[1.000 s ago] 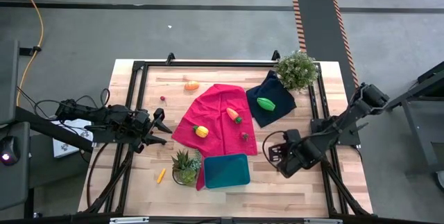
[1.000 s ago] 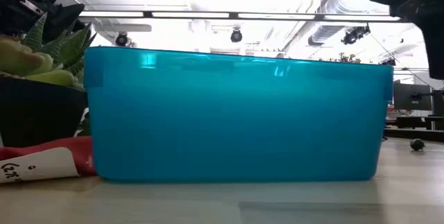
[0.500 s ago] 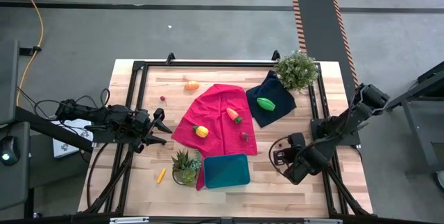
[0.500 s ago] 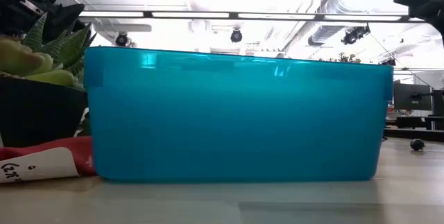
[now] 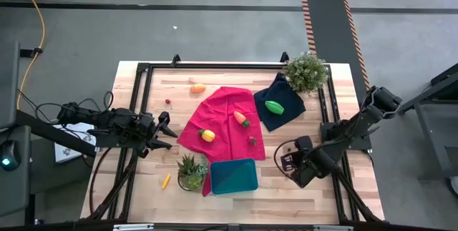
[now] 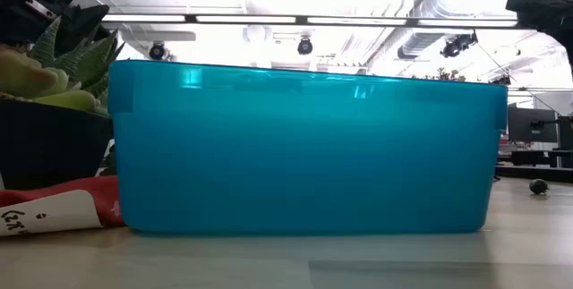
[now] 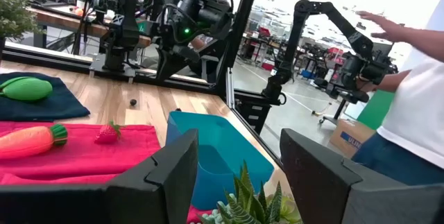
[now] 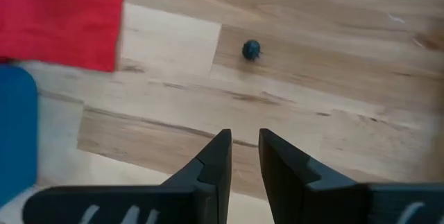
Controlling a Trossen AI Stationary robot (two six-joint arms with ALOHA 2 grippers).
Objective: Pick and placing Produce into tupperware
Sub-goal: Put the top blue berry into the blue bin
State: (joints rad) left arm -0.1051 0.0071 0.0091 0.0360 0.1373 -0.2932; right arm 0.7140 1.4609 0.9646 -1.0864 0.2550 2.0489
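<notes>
Blocking the low view, the tupperware (image 6: 304,146) hides its contents; overhead it looks empty. At its three o'clock, right claw (image 8: 239,156) hovers, narrowly parted, holding nothing.

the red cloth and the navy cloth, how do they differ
The big crumpled red cloth carries several toy pieces, including an orange carrot; the small dark navy cloth carries only a green oval toy. Red reaches the teal plastic tub; navy lies apart from it. Both lie on the wooden table.
</notes>
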